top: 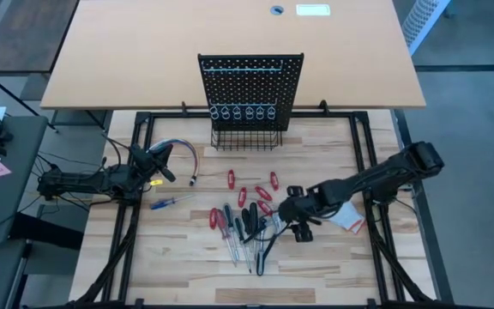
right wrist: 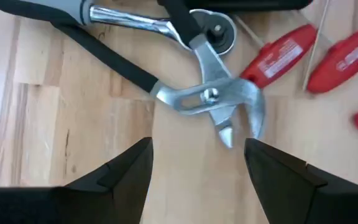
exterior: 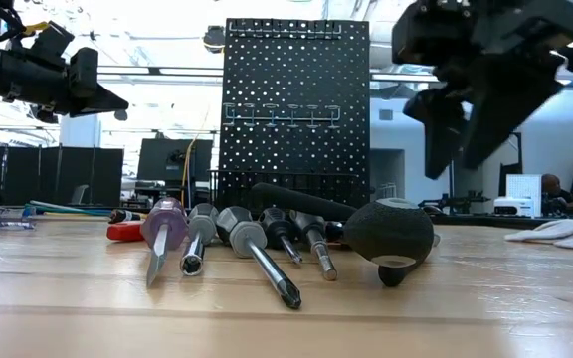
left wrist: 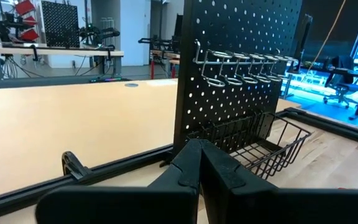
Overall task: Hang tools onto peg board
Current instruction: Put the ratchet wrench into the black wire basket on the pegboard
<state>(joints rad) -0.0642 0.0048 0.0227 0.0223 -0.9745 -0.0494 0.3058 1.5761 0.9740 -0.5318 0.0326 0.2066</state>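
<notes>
Silver rings point(top: 243, 112) on the peg board point(top: 250, 81) are all empty, the tools point(top: 245, 221) lie on the counter point(top: 333, 266), the right end effector point(top: 292, 215) spread wide above pliers point(right wrist: 191, 78), and the left end effector point(top: 163, 162) closed, idle.

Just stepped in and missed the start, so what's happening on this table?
The right claw hangs open just above a pair of pliers in the heap of tools on the table, holding nothing. The left claw is shut and empty, pointing at the peg board. The board's silver rings and basket are all empty, so no tool is hung yet.
</notes>
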